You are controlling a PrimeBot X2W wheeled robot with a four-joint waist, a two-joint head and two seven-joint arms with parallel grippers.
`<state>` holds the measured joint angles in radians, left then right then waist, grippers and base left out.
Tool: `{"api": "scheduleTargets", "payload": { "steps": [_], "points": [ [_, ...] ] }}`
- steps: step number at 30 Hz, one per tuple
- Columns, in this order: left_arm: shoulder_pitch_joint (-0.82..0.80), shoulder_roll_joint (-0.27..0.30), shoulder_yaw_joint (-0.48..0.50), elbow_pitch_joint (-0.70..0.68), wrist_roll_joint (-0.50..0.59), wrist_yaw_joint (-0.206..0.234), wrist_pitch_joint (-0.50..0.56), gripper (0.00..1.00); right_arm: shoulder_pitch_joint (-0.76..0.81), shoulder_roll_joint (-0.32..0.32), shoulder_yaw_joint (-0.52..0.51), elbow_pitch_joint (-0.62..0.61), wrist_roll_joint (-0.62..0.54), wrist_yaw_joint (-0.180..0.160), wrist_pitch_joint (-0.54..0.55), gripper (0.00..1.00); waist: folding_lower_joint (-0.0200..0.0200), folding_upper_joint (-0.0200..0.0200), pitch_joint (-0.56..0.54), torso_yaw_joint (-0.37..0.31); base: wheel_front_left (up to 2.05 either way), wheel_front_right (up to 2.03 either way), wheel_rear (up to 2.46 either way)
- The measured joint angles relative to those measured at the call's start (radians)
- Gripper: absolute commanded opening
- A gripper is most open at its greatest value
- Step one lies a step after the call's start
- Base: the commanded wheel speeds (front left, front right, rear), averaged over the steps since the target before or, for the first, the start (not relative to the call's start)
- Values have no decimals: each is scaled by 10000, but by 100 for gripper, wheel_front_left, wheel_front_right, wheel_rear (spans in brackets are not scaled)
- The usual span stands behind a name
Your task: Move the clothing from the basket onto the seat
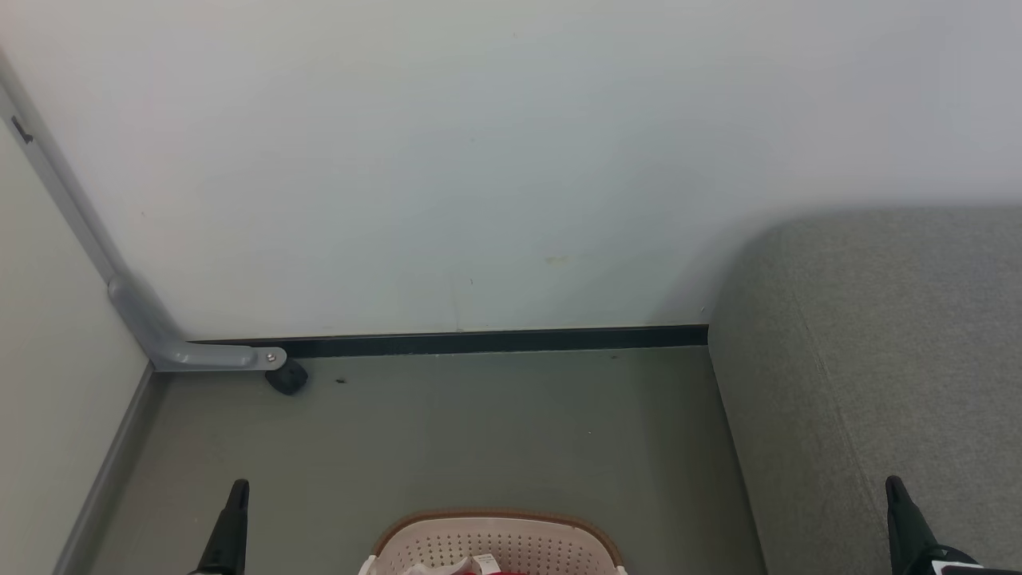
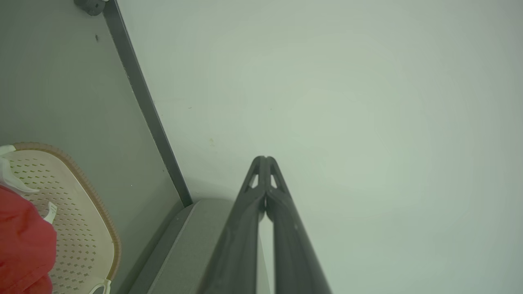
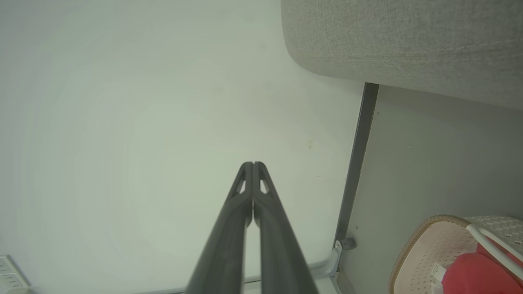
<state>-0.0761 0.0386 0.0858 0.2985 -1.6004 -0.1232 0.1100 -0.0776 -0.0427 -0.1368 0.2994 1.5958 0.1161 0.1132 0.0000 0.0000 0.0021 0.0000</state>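
In the head view we are looking down at a corner of grey floor (image 1: 479, 431) and pale wall (image 1: 479, 160). The basket (image 1: 499, 517) is sitting on the floor at the bottom edge, between our left gripper (image 1: 237, 499) and right gripper (image 1: 898, 499), apart from both. The seat (image 1: 878, 359) is taking up the right side, with the right gripper hovering over its near part. From here we are not able to tell how the jaws stand.

In the left wrist view the two fingers (image 2: 241, 228) are lying pressed together up to their tips, closed on nothing and pointing at the wall. The clothing (image 2: 22, 245) is showing at the lower left as a red mound bunched inside the basket, with a white tag (image 2: 50, 212) just beside it.

In the right wrist view that gripper's own fingers are likewise meeting at the tips, closed and empty. The red mound is lying in the basket at the lower right, partly behind a white handle (image 3: 492, 250), and the seat's rounded edge is running along the top.

We are judging the clothing to be light, limp and a little slippery. It will likely be draping and trailing as it rises, and may be catching on the rim or the handle. We are thinking the best hold is a pinch deep into the crown of the mound, gathering a thick fold rather than one thin layer, with the jaws opened first.
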Motion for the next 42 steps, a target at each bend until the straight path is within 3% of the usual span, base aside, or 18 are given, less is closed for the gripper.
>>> {"api": "scheduleTargets", "payload": {
  "steps": [7,8,32,38,42],
  "points": [
    [0,0,0,0,0,0,0,0,0,0,0,0,0,0,0,0,0,0,0,0,0,0,0],
    [12,-6,-2,31,0,2,0,100,12,6,2,29,-4,-6,0,100,0,0,0,0,0,0,0],
    [365,-88,-794,148,150,15,-696,100,280,-125,35,234,-439,-29,-270,100,0,0,-10,1,0,0,0],
    [241,-65,-1007,132,871,17,-953,100,265,-437,307,96,-1214,-29,-489,100,0,0,-18,13,0,0,0],
    [179,-65,-995,94,1760,259,-1083,100,244,-675,541,38,-1825,-27,-732,100,0,0,-27,22,0,0,0]
  ]
}}
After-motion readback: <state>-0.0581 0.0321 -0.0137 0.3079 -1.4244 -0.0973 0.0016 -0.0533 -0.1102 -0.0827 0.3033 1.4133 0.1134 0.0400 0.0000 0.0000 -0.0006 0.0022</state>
